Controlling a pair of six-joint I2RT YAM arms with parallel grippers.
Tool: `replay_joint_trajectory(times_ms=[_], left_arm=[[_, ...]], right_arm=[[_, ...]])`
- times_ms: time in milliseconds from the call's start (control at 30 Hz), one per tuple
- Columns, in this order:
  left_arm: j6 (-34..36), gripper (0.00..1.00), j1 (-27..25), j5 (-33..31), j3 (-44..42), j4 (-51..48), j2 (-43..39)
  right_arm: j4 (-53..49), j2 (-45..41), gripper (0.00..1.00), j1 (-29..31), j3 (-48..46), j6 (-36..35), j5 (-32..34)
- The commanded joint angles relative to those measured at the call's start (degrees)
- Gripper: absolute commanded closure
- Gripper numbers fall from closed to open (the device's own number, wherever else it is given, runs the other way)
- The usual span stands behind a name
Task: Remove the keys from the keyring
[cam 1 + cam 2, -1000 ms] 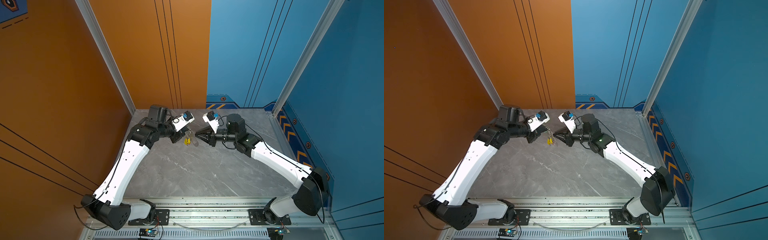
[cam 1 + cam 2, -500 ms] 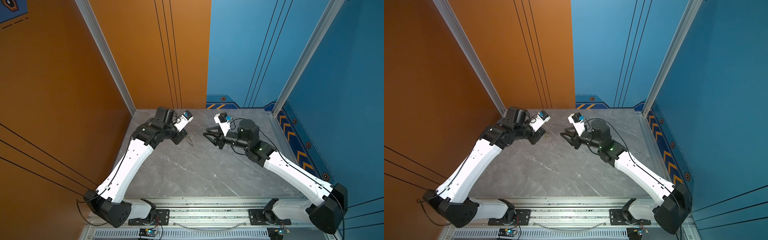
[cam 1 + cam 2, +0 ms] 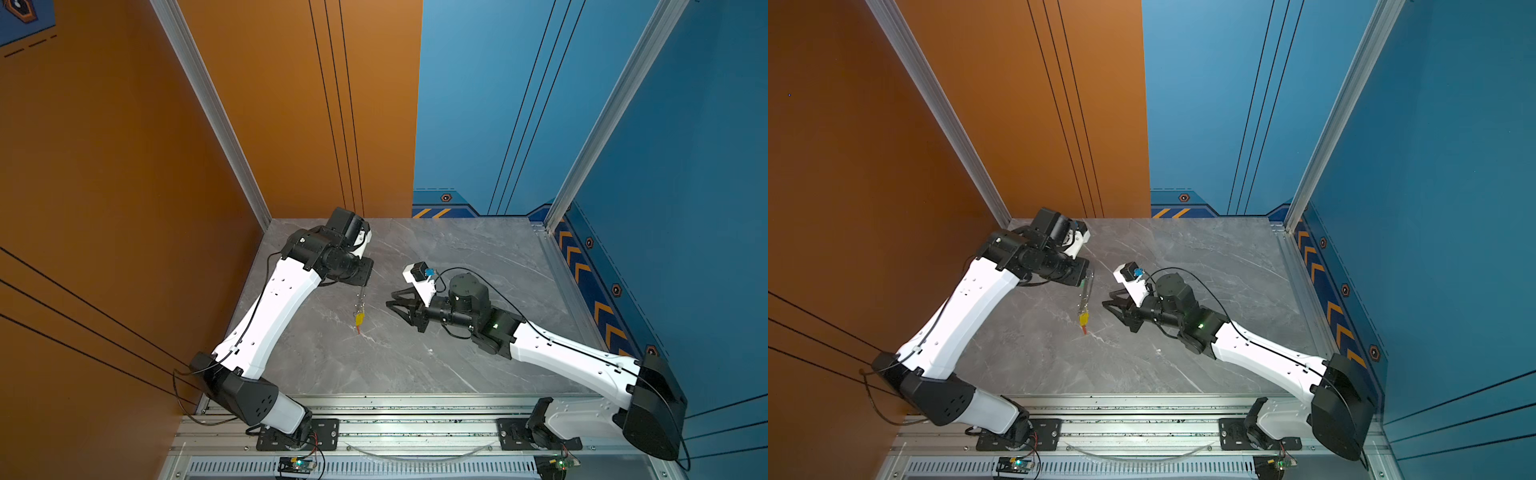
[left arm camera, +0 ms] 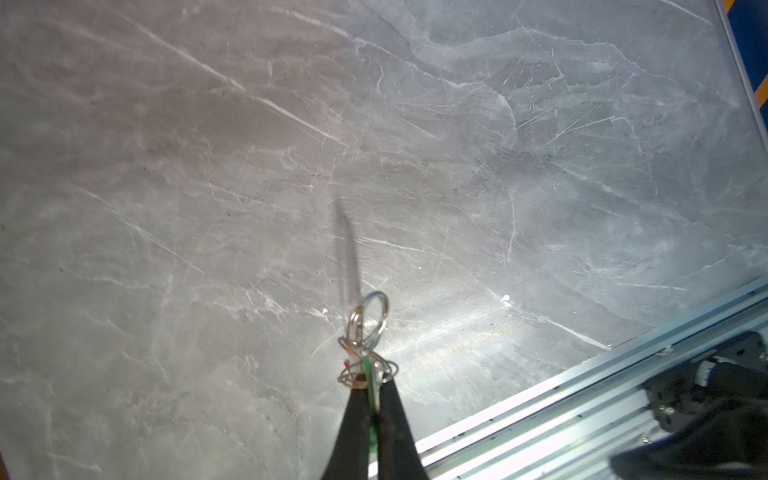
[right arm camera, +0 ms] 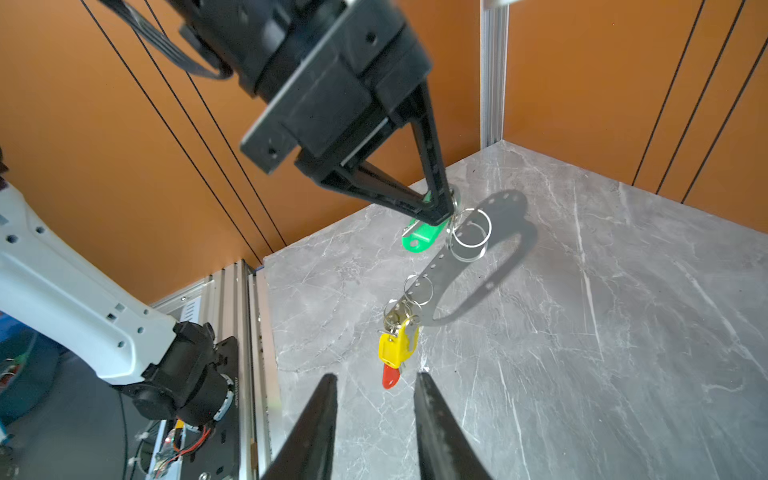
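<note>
Keyring (image 5: 517, 232) now hangs nearer the front, left end effector (image 5: 442, 214) clamping its half-hidden green tag (image 5: 419, 237), right end effector (image 5: 376, 375) spread.

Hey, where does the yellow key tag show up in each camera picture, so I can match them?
Both top views: the yellow tag hangs near the middle.
Left wrist: not discernible; only rings and the green tag pinched in the left end effector.
Right wrist: near the middle, just beyond the open right end effector.
Shared landmark: the red tag directly beneath it, where it shows.
</note>
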Motion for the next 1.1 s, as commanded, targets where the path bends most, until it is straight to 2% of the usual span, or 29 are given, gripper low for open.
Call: replay_joint_trajectory(times_ms=[0, 167, 333, 700, 900, 1067], left_arm=[[-9.02, 1.00, -0.55, 1.25, 4.62, -8.02, 2.01], [-12.37, 1.00, -0.38, 3.57, 8.49, -12.48, 3.65], [-13.19, 1.00, 0.26, 6.80, 11.71, -15.06, 4.82], [-14.28, 1.00, 2.90, 13.70, 12.73, -15.02, 3.98], [-13.95, 1.00, 4.09, 14.24, 13.19, -15.02, 4.36], [-13.68, 1.00, 5.55, 14.72, 13.80, -15.02, 4.41]], right_arm=[[7.50, 2.05, 0.69, 2.53, -1.22, -2.56, 7.08], [11.85, 5.06, 0.73, 5.36, -1.14, -6.04, 12.01], [16.76, 7.95, 0.74, 5.83, -1.46, -9.94, 17.81], [22.10, 14.69, 0.79, 2.27, 3.49, -10.00, 10.36], [22.84, 16.75, 0.78, 1.50, 6.24, -9.19, 6.63], [21.64, 16.14, 0.78, 1.86, 5.88, -9.73, 7.14]])
